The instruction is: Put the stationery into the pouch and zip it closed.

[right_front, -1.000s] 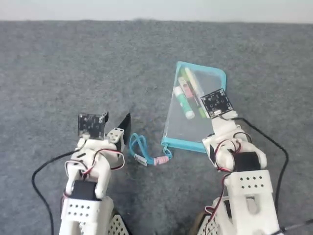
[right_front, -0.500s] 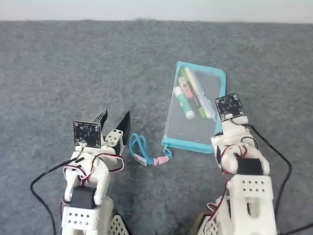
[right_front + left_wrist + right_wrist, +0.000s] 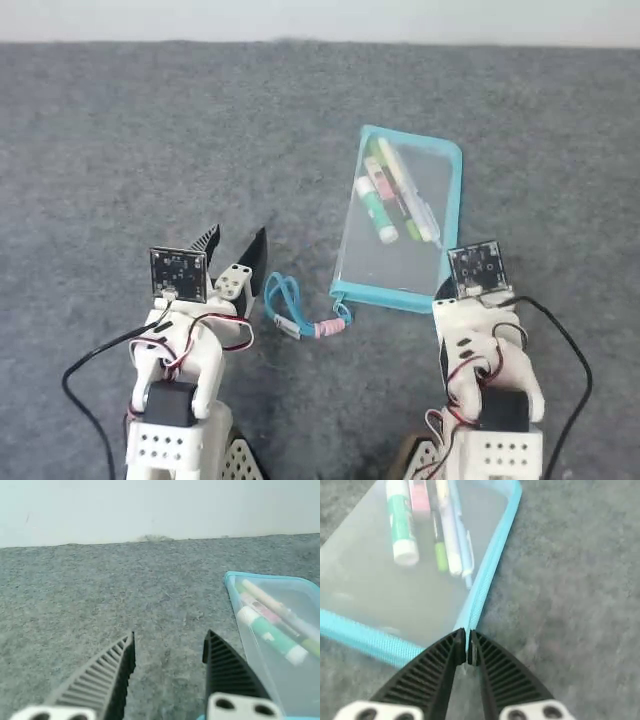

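The clear pouch [image 3: 400,262] with its blue zip border lies flat on the grey desk [image 3: 130,130], in front of the right arm [image 3: 485,350], and the stationery [image 3: 392,195] is inside it, bunched toward the far end: a green-and-white stick [image 3: 402,525], a pink-banded one [image 3: 420,497] and several slim pens [image 3: 451,535]. The sticks carry coloured label bands, but any print on them is too small to read. In the right wrist view the right pincer [image 3: 466,633] is clenched on the blue zip edge [image 3: 492,560] at the pouch's near corner, with a small pale piece nipped between its tips. The left pincer [image 3: 237,236] is released, its black ribbed fingers [image 3: 107,675] spread wide above bare desk just left of the pouch, touching nothing. A blue strap loop [image 3: 285,300] with a pink piece lies between the two arms, joined to the pouch's near left corner. Compared with a second ago, the right arm has drawn back along the pouch's right edge, from over the pens to the near corner; the left arm shifted slightly early on and has since held, and the pouch and strap lie where they were.
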Robot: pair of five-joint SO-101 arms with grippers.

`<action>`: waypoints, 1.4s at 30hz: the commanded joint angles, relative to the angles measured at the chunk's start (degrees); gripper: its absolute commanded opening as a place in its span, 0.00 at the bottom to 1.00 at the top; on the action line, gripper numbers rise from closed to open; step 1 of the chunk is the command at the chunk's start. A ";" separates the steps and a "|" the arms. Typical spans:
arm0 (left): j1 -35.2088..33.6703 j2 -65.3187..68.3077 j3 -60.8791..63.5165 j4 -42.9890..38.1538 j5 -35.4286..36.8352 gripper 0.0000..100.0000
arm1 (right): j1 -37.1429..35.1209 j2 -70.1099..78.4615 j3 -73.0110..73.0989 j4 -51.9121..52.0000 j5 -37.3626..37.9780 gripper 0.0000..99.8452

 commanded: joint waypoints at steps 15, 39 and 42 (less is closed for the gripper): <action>-0.35 -0.88 -0.57 15.91 0.26 0.21 | 0.48 -0.22 4.31 17.54 -0.79 0.01; -0.26 -1.05 -0.57 32.88 0.53 0.21 | 0.22 -0.22 4.31 18.42 -0.88 0.01; -0.26 -1.05 -0.57 32.88 0.53 0.21 | 0.22 -0.22 4.31 18.42 -0.88 0.01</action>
